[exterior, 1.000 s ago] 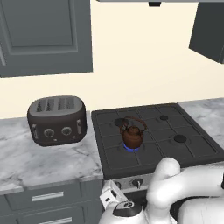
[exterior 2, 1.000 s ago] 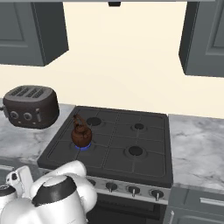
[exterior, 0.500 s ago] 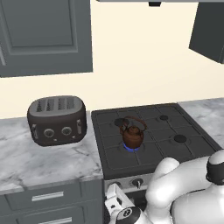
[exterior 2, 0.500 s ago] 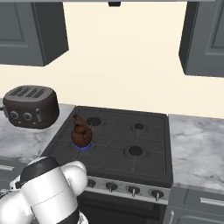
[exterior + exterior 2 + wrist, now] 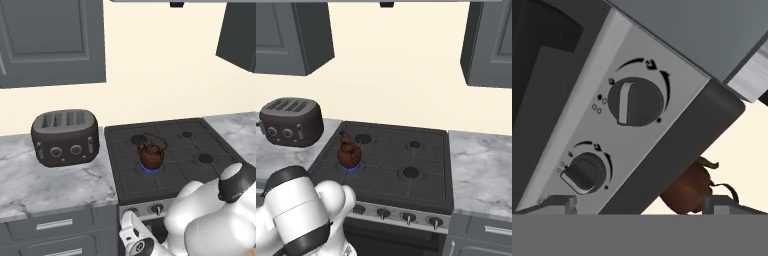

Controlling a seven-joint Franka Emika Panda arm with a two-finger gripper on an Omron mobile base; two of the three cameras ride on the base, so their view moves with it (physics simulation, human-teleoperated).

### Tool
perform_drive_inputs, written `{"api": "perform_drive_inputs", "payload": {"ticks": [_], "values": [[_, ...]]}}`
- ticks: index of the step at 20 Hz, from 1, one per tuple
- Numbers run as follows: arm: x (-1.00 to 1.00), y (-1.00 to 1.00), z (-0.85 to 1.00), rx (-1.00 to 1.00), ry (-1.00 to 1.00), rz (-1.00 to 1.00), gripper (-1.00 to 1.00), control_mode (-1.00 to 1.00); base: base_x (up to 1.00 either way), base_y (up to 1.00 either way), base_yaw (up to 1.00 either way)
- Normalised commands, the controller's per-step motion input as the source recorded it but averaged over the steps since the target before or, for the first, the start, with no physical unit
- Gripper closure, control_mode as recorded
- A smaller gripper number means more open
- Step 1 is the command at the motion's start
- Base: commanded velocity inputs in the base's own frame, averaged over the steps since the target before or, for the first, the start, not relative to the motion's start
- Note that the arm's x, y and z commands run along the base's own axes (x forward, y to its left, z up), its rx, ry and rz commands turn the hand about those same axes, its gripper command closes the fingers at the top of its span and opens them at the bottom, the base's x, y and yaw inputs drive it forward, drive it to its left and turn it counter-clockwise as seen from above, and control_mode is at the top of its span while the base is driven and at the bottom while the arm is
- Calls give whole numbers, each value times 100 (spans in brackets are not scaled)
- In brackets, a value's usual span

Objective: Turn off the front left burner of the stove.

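1. At the far left on the marble counter (image 5: 60,187), the brown toaster (image 5: 65,136) is standing well apart from anything I am working on, so I am leaving it alone.
2. Just right of it, the black stove (image 5: 175,155) is sitting between the two counter stretches, and its front left burner (image 5: 150,169) is burning with a blue ring under the brown kettle (image 5: 151,154); from the right-side camera the same flame is glowing beneath the kettle (image 5: 349,154) at the near left corner of the stove (image 5: 421,165).
3. Below that burner, along the silver front strip, I am bringing my pincer (image 5: 637,205) in low, looking up at the panel from underneath; its two tips are standing wide apart and gripping nothing.
4. In the hand camera two knobs are facing me: a lower one (image 5: 584,172) nearer my left tip and an upper one (image 5: 634,102) further along the strip. The kettle (image 5: 687,190) is peeking over the stove's edge beside them.
5. I judge I am in the approach step, lining up on a knob, with the flame not yet out.
6. Next, I am needing to settle which knob governs the front left burner; I cannot tell that from the markings here. Then I am needing to centre it between my tips, close on it and twist it to its off mark.
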Motion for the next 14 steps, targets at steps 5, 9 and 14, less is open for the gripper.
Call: {"api": "perform_drive_inputs", "payload": {"ticks": [5, 9, 14], "values": [[17, 15, 0, 0, -3, 2, -100, -100, 0, 0, 0], [16, 6, -4, 0, -3, 6, -100, -100, 0, 0, 0], [14, 0, -16, 0, -4, 7, -100, -100, 0, 0, 0]]}}
